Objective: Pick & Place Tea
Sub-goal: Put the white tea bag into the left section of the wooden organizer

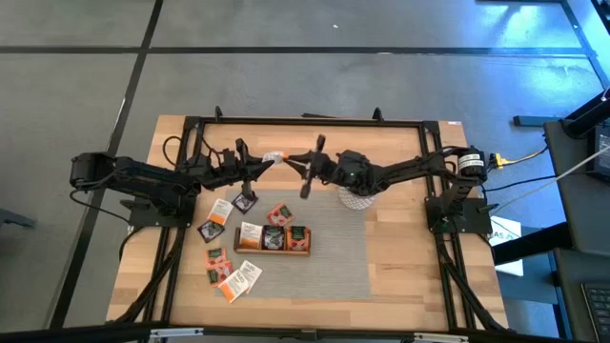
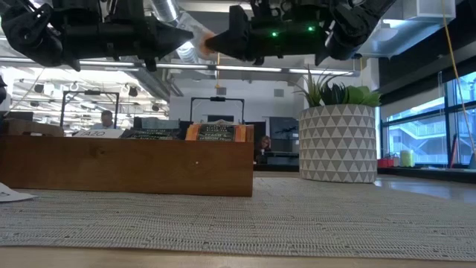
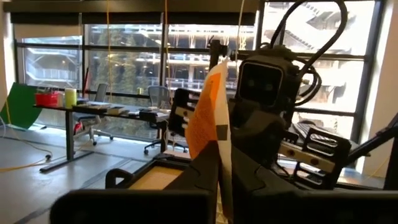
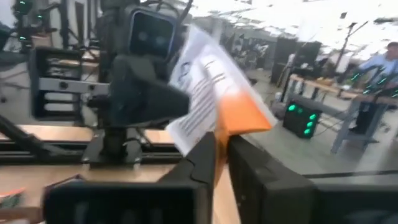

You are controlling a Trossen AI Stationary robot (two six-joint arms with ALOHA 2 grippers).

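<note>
Both arms are raised above the far half of the surface (image 1: pixel 410 276), facing each other, with one white-and-orange sachet (image 1: pixel 274 156) held in the air between them.

Left tool (image 1: pixel 259 162): fingers (image 3: pixel 205 168) pressed together on the sachet's lower edge; in the left wrist view the paper stands upright out of the pinch (orange face toward the camera).

Right tool (image 1: pixel 292 160): its fingers (image 4: pixel 205 155) are starting to open on the same sachet, near the orange end, per the right wrist view. So the sachet is now clamped by the left tool only.

Low view: the two tools meet near the top of the picture, well clear of the mat (image 2: pixel 297 223).

Below the arms: wooden tray (image 1: pixel 273 238) on the grey mat, with sachets in its compartments. Loose sachets (image 1: pixel 229 272) lie on the bare wood to the left of the tray, some dark, some white-and-orange. Potted plant (image 1: pixel 356 198) in a patterned white pot sits under the right arm, near the tray's far right side.

A person (image 4: pixel 379 62) shows in the room beyond.
</note>
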